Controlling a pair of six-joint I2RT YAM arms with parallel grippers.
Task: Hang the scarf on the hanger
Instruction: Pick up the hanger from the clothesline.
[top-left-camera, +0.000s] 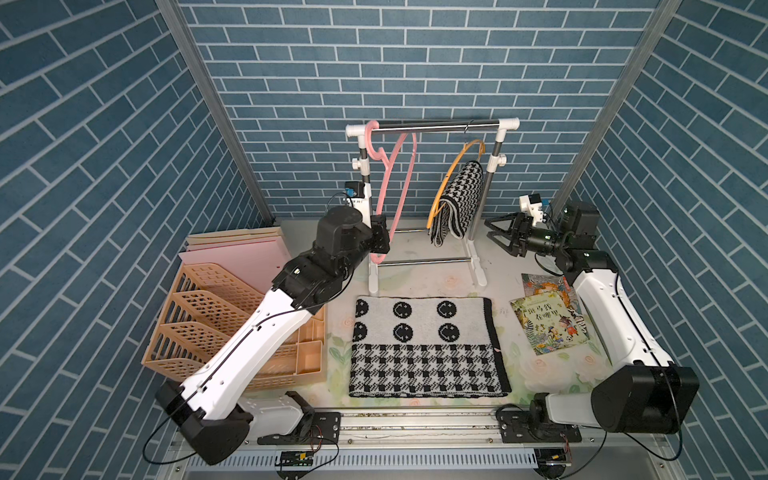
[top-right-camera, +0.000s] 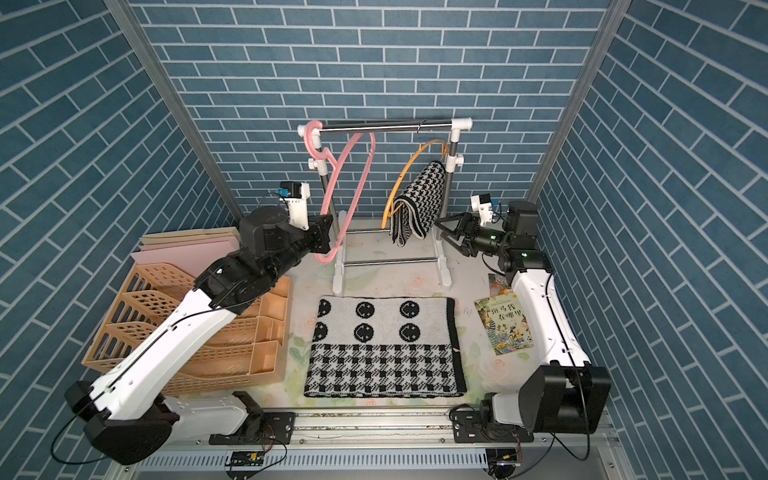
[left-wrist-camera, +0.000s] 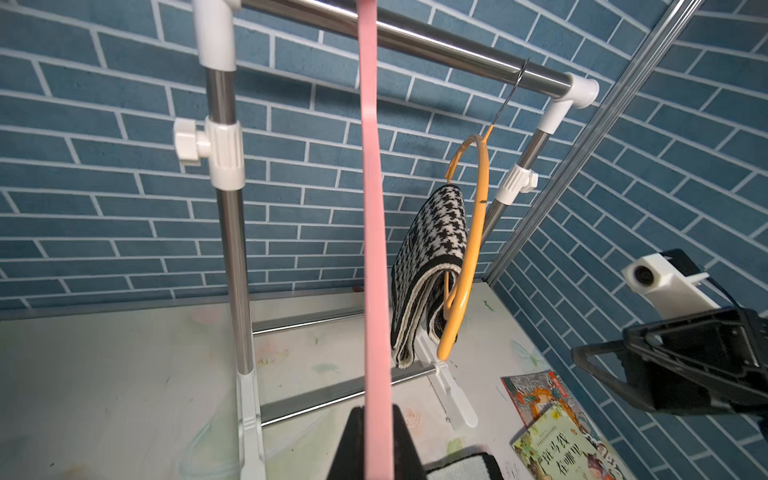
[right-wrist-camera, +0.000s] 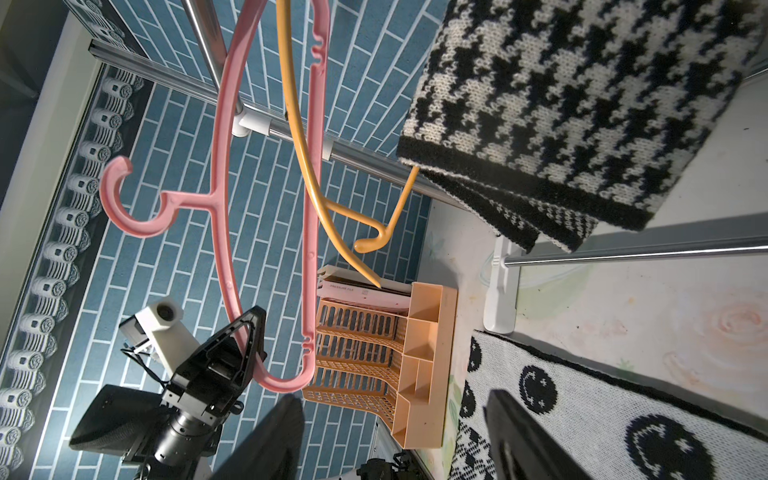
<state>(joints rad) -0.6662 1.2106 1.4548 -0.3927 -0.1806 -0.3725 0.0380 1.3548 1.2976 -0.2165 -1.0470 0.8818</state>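
Barely begun, I judge: left gripper (top-left-camera: 380, 241) clamped on the lower end of the pink hanger (left-wrist-camera: 372, 166); right gripper (top-left-camera: 490, 229) open and empty near a houndstooth scarf (top-left-camera: 459, 199) draped on the orange hanger (left-wrist-camera: 456, 320); the smiley scarf (top-left-camera: 424, 345) lies flat, below both, untouched.

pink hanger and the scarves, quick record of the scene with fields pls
left gripper: shut on pink hanger, lower corner
right gripper: open, empty, beside the rack
pink hanger: hook free of rail, bare
orange hanger: on rail, carrying houndstooth scarf
flat scarf: spread on table before the rack, untouched
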